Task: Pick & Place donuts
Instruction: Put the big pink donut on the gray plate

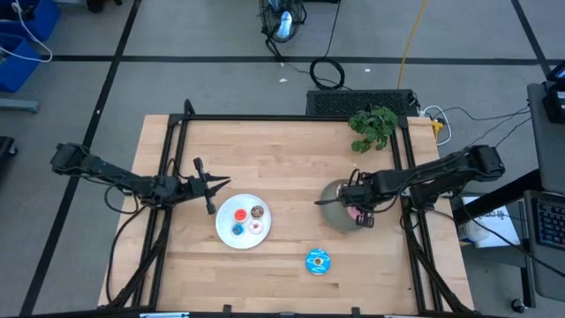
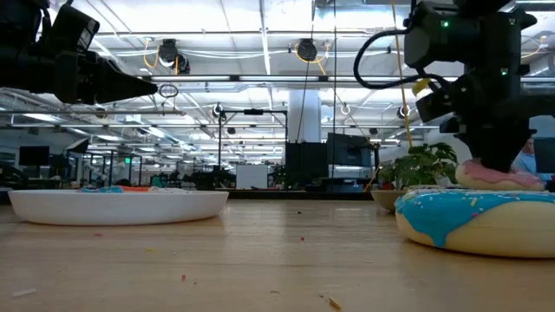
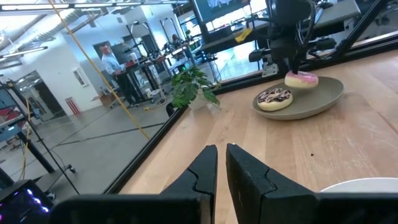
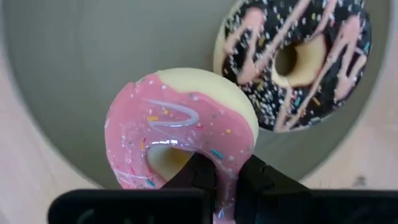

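A pink donut and a brown sprinkled donut are on the grey plate at the table's right. My right gripper stands over that plate, shut on the pink donut. A larger blue donut lies flat on the table near the front edge. A white plate left of centre holds several tiny donuts. My left gripper hovers shut and empty just beyond the white plate's far left rim. My right gripper pinches the pink donut's ring between its two fingers on one side of the hole. The fingers come from above, pointing down. The donut lies about level at the plate; whether its underside rests on the plate, I cannot tell.
A small green plant stands at the table's far right corner, behind the grey plate. A black frame runs along the table's far and side edges. Bare wood lies between the two plates.
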{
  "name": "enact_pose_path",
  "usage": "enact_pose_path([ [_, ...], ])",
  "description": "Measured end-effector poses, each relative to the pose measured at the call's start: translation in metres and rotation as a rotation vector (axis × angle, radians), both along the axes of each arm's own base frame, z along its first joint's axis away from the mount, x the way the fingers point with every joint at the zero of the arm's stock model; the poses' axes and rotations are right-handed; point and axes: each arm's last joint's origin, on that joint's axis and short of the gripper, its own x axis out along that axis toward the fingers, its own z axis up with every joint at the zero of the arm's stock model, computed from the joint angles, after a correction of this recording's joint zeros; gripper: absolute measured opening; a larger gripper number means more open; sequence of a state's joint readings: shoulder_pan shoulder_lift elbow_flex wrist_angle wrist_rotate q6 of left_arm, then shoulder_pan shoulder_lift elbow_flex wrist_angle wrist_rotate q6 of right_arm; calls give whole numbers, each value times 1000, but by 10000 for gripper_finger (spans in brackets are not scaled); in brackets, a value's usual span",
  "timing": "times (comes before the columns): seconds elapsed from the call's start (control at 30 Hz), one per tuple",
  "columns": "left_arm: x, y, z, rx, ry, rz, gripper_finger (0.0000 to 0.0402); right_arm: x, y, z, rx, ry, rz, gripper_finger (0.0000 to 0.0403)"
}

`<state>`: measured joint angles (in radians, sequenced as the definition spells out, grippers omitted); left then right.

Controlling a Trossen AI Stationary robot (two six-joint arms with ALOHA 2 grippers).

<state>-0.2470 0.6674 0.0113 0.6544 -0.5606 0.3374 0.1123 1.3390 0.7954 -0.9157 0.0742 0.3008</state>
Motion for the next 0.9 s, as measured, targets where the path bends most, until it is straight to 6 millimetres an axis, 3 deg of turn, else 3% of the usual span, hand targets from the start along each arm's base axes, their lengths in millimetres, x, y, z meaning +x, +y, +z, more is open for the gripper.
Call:
enact_pose_path([
  [0.5, 0, 0, 0, 9, 3, 0, 42, 8, 2, -17, 44, 71, 31, 25],
  [0.9, 0, 0, 0, 21, 7, 0, 42, 2, 2, -11, 42, 87, -1, 173],
])
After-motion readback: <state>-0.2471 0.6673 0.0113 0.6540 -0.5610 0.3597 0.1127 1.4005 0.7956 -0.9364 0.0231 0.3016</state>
